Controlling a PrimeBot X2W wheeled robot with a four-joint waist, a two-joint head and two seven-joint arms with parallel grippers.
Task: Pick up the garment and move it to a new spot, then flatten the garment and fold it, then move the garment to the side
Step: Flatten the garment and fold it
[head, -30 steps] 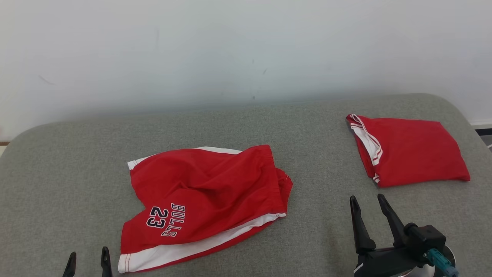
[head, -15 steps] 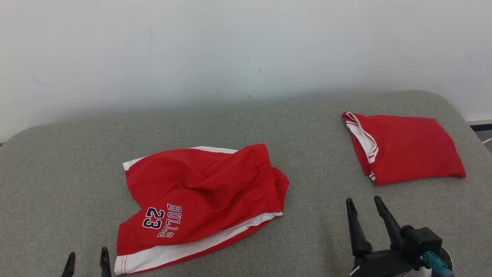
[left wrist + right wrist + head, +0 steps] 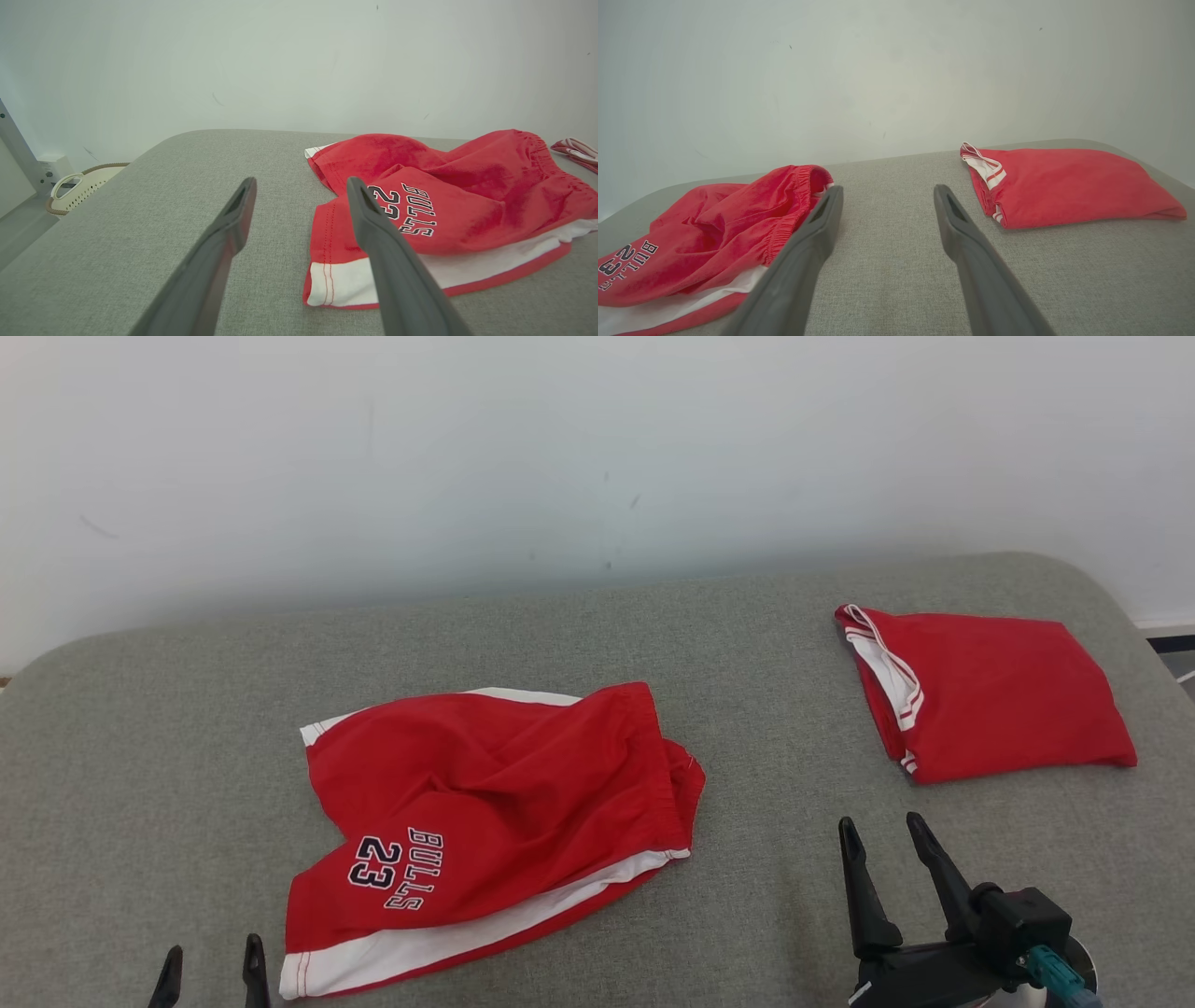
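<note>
**Red shorts lie rumpled on bench, both grippers open & empty**

Far left in the left wrist view we see a pale perforated basket (image 3: 77, 189) w/ a brown rim, down off the bench (image 3: 747, 644) edge; what's in it we can't tell.

Next, the left gripper (image 3: 213, 947) sits at the near edge, its dark fingers spread wide w/ nothing between them. In its own wrist view, the left gripper (image 3: 301, 184) points along the grey fabric. Its right-hand finger overlaps the hem in that view; contact we can't tell.

The red shorts (image 3: 485, 803) lie left of centre on the bench, loose & creased, not flat. A wide white band runs along the near hem, and a 2nd white edge shows at the far left corner. "BULLS 23" is printed in dark, white-edged letters on the near leg. The gathered elastic waistband faces right, w/ cloth bunched behind it.

The right gripper (image 3: 879, 821) hovers near the front, right of the shorts and apart from them, its fingers parted & holding nothing.

Further right & back, a folded red garment (image 3: 999, 695) lies in a neat packet, its white-and-red striped trim at the left end.
</note>
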